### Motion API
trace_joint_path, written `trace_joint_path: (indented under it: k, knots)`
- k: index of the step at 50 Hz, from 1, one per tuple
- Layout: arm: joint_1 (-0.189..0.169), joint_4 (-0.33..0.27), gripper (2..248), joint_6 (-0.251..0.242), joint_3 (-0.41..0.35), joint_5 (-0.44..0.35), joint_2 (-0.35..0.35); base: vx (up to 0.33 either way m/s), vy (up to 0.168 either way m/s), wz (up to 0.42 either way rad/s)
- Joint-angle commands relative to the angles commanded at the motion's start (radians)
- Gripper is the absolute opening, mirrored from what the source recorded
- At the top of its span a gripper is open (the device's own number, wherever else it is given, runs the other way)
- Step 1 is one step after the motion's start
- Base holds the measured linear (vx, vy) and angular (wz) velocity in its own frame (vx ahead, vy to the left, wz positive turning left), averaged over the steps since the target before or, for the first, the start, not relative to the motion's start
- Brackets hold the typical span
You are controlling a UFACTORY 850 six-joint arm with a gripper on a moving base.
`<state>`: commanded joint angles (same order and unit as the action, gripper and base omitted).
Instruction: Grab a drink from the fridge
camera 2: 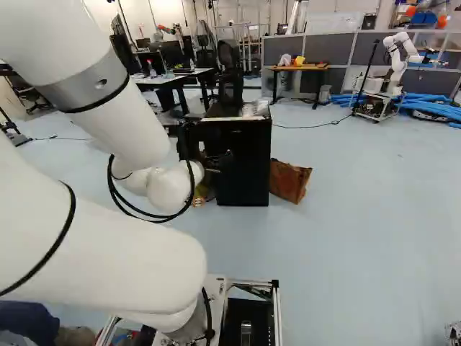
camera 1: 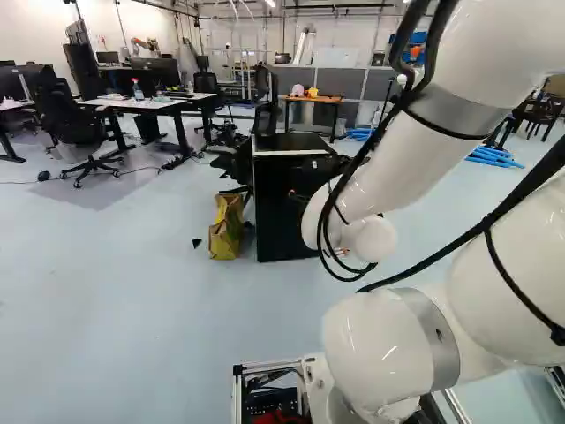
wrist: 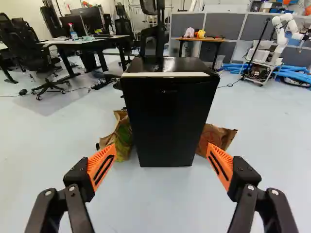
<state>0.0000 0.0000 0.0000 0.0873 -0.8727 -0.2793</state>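
One black fridge [wrist: 167,116], door closed, stands on the floor ahead of one gripper [camera 2: 214,175], whose two orange-padded fingers are spread wide. Two brown bags flank the fridge: one bag [wrist: 123,136] with yellow-green markings, one plainer bag [wrist: 218,137].

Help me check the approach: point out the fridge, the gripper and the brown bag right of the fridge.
Fridge [wrist: 169,116], wrist view: middle of its front.
Gripper [wrist: 161,145], wrist view: midway between its fingertips.
Brown bag [camera 2: 289,181], right base view: middle of its side.
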Motion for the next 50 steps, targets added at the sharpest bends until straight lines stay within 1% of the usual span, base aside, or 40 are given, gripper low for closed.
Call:
trace_joint_path:
  k: [16,50]
  knots:
    - [0.0,0.0,247,0.0,0.0,0.0,0.0,0.061,0.055,-0.01]
    - [0.0,0.0,247,0.0,0.0,0.0,0.0,0.053,0.038,0.002]
